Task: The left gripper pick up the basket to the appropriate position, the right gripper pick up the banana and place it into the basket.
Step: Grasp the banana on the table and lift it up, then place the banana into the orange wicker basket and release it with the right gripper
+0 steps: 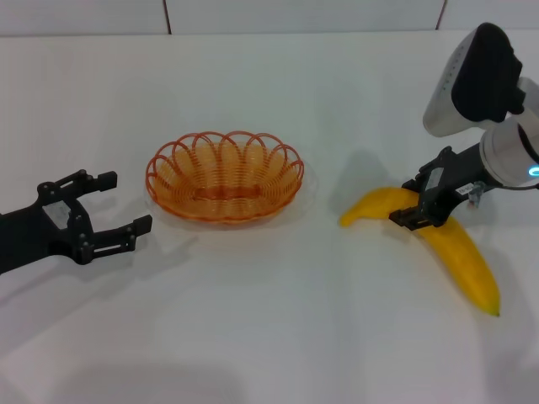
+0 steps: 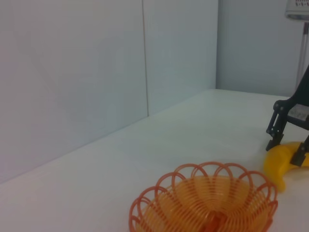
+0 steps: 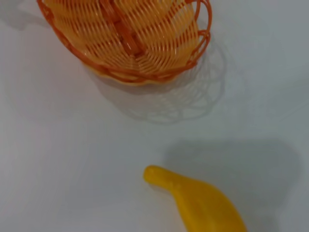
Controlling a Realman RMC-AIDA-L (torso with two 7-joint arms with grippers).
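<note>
1. The basket (image 1: 224,175) sat upright on the white surface (image 1: 269,337), roughly midway between the left and right edges and nearer the far edge than the near one. Nothing lay inside it.
2. The left end effector (image 1: 108,209) hovered low near the left edge of the surface, to the left of the basket and apart from it. Its two fingers (image 1: 94,179) were spread wide and held nothing.
3. The left wrist view looked across the basket's looped rim (image 2: 205,169) toward the far side, where the other arm's claw stood over one end of the banana (image 2: 280,164).
4. The banana (image 1: 438,240) lay flat on the surface near the right edge, well apart from the basket. Its stem end pointed toward the basket and its dark green tip (image 1: 497,313) pointed toward the near right corner.
5. The right end effector (image 1: 414,216) was down over the banana at the bend, about a third of the way along from the stem end. Its fingers straddled the fruit, one on each side; whether they had pressed against the skin could not be told, and the banana lay on the surface.
6. The right wrist view showed the banana's stem end (image 3: 159,176) close by and the basket (image 3: 130,38) farther off, with bare surface between them.
</note>
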